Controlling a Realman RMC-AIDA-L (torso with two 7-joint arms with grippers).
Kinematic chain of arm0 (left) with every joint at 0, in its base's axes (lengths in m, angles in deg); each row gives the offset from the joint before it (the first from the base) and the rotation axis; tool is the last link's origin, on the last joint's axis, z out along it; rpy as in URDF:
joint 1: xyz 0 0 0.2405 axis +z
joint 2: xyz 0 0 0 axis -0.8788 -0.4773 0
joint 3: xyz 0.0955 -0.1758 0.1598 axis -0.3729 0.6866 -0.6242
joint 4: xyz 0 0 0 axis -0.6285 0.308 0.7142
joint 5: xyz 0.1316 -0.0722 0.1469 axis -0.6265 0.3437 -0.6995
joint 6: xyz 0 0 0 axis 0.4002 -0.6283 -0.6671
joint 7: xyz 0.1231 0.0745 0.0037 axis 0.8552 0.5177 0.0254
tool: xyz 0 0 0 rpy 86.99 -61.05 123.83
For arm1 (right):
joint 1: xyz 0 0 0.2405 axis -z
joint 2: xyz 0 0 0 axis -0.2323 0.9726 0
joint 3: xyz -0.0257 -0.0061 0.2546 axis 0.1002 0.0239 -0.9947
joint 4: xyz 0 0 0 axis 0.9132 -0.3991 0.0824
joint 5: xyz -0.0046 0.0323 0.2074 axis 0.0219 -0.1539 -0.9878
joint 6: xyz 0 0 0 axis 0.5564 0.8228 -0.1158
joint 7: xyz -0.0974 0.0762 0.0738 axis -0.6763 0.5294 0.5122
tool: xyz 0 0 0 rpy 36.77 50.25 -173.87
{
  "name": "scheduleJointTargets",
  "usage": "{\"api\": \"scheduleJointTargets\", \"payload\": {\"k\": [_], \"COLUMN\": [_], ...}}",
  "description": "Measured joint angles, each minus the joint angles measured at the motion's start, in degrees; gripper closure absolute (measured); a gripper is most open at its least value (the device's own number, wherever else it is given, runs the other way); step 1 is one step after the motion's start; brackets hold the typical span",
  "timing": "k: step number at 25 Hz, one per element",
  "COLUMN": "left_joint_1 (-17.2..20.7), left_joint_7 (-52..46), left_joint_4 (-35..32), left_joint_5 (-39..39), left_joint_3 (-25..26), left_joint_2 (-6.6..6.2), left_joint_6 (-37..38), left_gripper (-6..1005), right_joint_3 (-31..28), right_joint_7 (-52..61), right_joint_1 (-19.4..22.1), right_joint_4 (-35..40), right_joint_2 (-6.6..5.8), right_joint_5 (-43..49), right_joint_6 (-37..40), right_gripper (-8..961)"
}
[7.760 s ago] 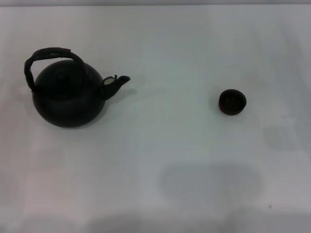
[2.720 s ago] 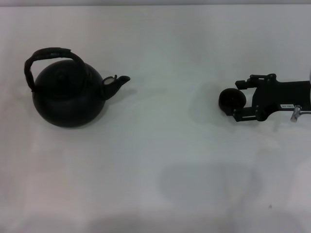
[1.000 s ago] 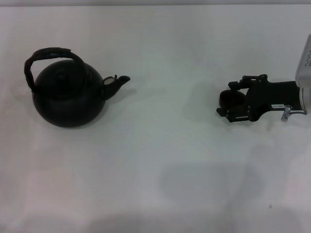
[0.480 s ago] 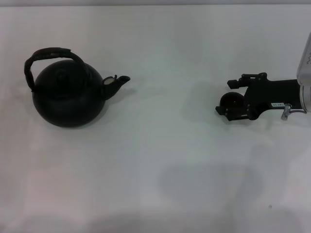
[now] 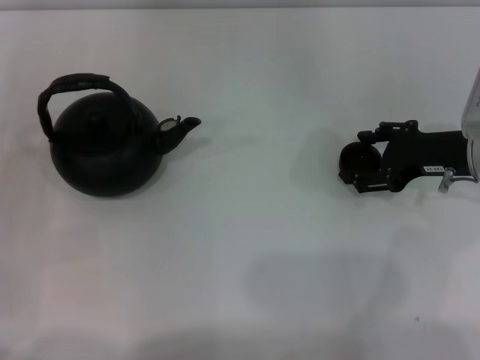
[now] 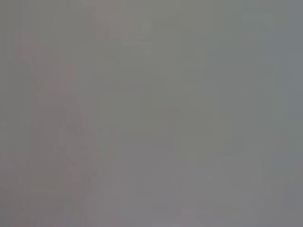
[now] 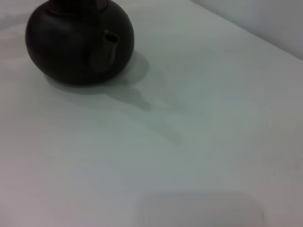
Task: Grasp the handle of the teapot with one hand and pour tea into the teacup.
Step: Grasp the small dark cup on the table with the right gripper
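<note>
Right claw (image 5: 358, 161) grips the teacup (image 5: 355, 160); teapot (image 5: 105, 154) stands well apart, table (image 5: 255, 247) between.

Black teapot (image 5: 105, 154) upright, teacup (image 5: 357, 161) well apart

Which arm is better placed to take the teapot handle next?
Left, as a judgement. The right claw sits around the teacup on the table's right side, far from the teapot. The handle is untouched on the robot's left side. The left arm is out of view, though.
</note>
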Motion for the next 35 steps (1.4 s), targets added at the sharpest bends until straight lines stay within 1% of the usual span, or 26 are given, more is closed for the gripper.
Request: {"api": "scheduleJointTargets", "payload": {"k": [20,22,24,30,32,35], "left_joint_1": [0.0,0.0,0.0,0.1,0.1,0.1], "left_joint_7": [0.0,0.0,0.0,0.0,0.0,0.0], "left_joint_4": [0.2,0.3,0.3,0.3,0.3,0.3], "left_joint_5": [-0.2,-0.2,-0.2,-0.2,-0.2,-0.2], "left_joint_3": [0.0,0.0,0.0,0.0,0.0,-0.1], "left_joint_2": [0.02,0.02,0.02,0.02,0.03,0.10], "left_joint_6": [-0.3,-0.3,-0.3,-0.3,-0.3,-0.3], "left_gripper": [168,168,169,169,169,169], "right_joint_3": [0.0,0.0,-0.1,-3.8,-3.9,-2.3], "right_joint_7": [-0.7,-0.6,-0.4,0.8,2.5,5.0], "right_joint_1": [-0.4,-0.4,-0.4,-0.5,-0.7,-1.7], "right_joint_4": [-1.1,-1.0,-0.5,3.2,4.9,6.4], "right_joint_2": [-0.03,-0.03,-0.03,0.01,0.08,0.19], "right_joint_5": [0.8,0.9,0.8,0.0,-0.4,-0.7], "right_joint_6": [0.5,0.5,0.3,-6.8,-8.0,-8.1], "right_gripper": [178,233,230,221,218,213]}}
